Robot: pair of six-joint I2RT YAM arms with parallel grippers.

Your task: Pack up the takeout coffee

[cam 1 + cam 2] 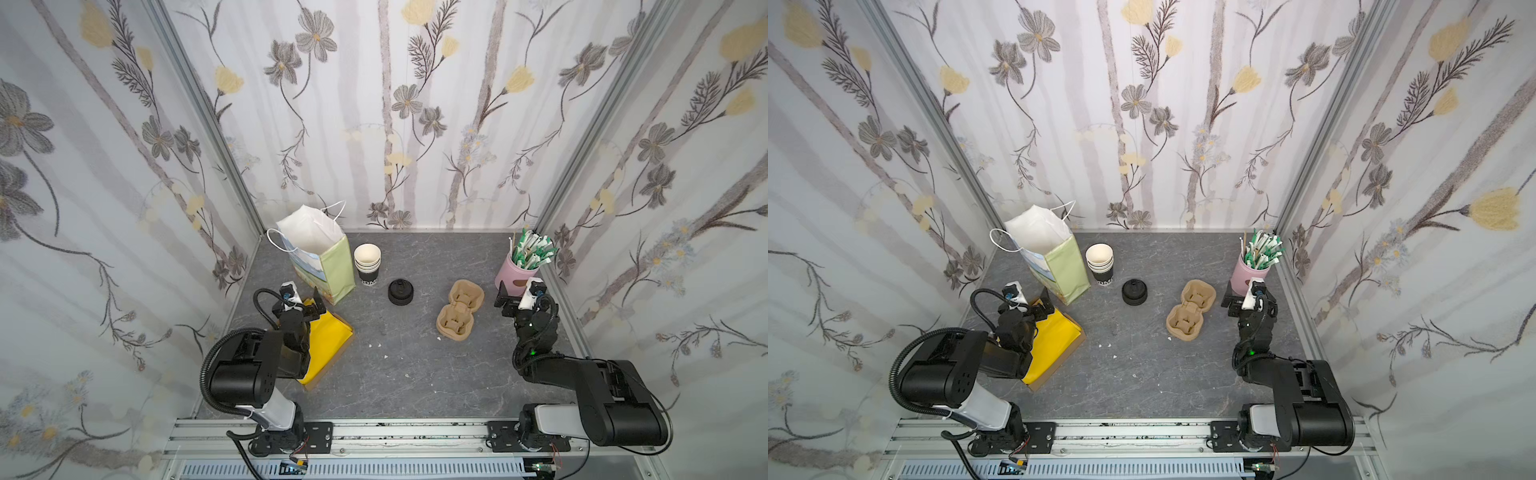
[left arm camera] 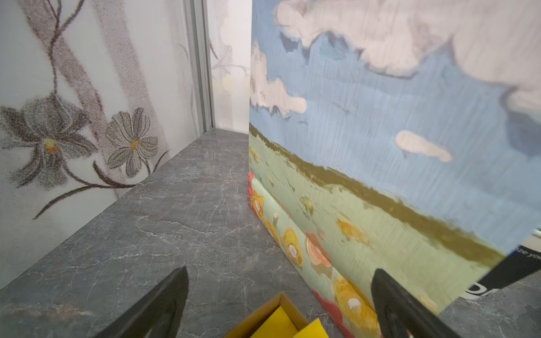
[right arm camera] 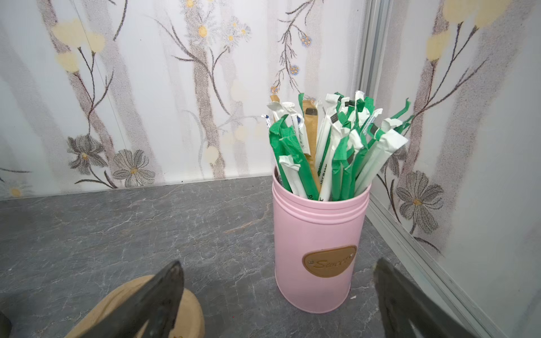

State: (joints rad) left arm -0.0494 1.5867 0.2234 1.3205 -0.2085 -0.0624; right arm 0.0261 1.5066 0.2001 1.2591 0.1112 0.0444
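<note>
Black paper cups (image 1: 367, 264) (image 1: 1100, 262) with white lettering and cream insides stand nested in one stack beside the paper bag (image 1: 320, 257) (image 1: 1054, 259). To their right, black domed lids (image 1: 401, 292) (image 1: 1134, 292) sit in a short stack on the tabletop. My left gripper (image 1: 311, 305) (image 1: 1040, 304) (image 2: 281, 272) hangs open and empty over the far corner of a yellow box, close to the bag's painted face (image 2: 380, 131). A black cup (image 2: 512, 272) peeks past the bag's edge. My right gripper (image 1: 502, 297) (image 1: 1229, 297) (image 3: 278, 263) is open and empty, facing the pink canister.
A two-cup pulp carrier (image 1: 459, 307) (image 1: 1191, 309) (image 3: 191, 310) lies right of centre. The pink canister (image 1: 517, 274) (image 1: 1250, 274) (image 3: 319, 248) of wrapped sticks stands in the back right corner. A yellow-lined cardboard box (image 1: 328, 345) (image 1: 1054, 345) (image 2: 278, 319) lies under the left arm. Walls enclose three sides.
</note>
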